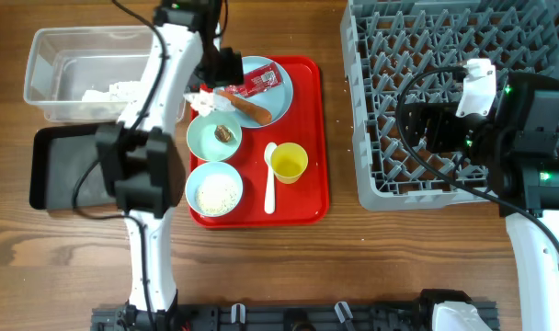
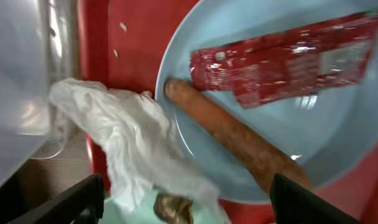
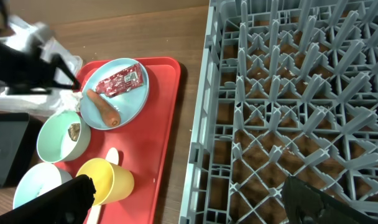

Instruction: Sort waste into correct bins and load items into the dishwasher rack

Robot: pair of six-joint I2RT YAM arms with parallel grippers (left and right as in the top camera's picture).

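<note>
The left pincer [image 2: 188, 200] is held pointing downward with its jaws spread wide, and the right pincer [image 3: 189, 202] is likewise held fully open and empty.

Bright, even light from above; soft faint shadows on table [image 1: 399, 267]. Left wrist view very close, soft focus: napkin [image 2: 127, 143] smeared by blur, tub [image 2: 18, 81] wall hazy with glare patches, wrapper [image 2: 282, 59] foil glinting. Right wrist view sharper; rack [image 3: 288, 93] crisp, top-left corner blurred.

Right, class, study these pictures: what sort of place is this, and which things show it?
Probably a mock dish-clearing station on a robot test bench, not a real kitchen: a grey dishwasher rack, a red tray carrying a dirty plate, and a clear tub and black tray for waste.
</note>
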